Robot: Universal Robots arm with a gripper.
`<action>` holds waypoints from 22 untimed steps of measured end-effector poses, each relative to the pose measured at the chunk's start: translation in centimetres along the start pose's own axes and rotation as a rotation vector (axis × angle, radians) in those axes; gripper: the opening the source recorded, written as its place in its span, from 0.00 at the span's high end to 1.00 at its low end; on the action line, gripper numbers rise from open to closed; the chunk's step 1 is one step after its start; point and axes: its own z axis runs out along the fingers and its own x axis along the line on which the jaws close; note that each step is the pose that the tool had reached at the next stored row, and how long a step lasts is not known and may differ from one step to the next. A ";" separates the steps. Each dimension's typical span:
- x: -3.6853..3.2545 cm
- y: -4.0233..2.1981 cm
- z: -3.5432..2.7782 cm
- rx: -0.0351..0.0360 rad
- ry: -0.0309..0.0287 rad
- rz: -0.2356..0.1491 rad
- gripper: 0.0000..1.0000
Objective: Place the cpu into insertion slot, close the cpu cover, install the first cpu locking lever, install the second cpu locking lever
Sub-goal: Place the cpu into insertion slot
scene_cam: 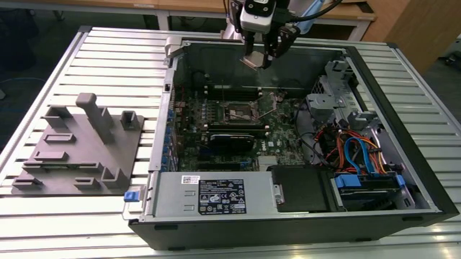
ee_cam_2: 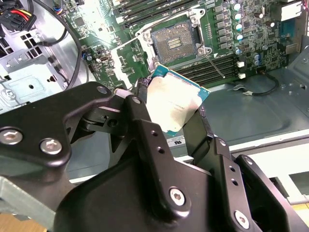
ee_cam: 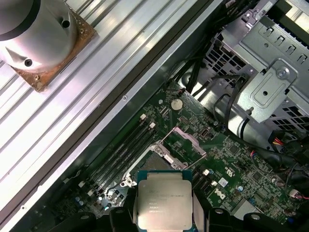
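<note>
the gripper (scene_cam: 260,58) hangs over the open computer case (scene_cam: 303,229), fingers clamped on the edges of the cpu (ee_cam_2: 176,101), well above the insertion slot (ee_cam_2: 175,42). the cpu cover (ee_cam: 187,143) stands swung open and the socket is bare, so the job looks like this: square the chip to the socket rim, level it, and lower it straight without sliding it across the contacts.

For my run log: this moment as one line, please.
gripper: shut on cpu | cpu: above motherboard | insertion slot: empty | cpu cover: open
</note>
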 end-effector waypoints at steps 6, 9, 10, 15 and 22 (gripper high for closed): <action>0.00 0.00 0.00 -0.0002 -0.0005 0.007 0.46; 0.00 0.00 0.00 -0.0003 -0.0014 0.016 0.46; 0.00 0.00 0.00 -0.0004 -0.0017 0.020 0.46; 0.00 0.00 0.01 -0.0007 -0.0034 0.040 0.46; 0.00 0.00 0.01 -0.0009 -0.0046 0.055 0.46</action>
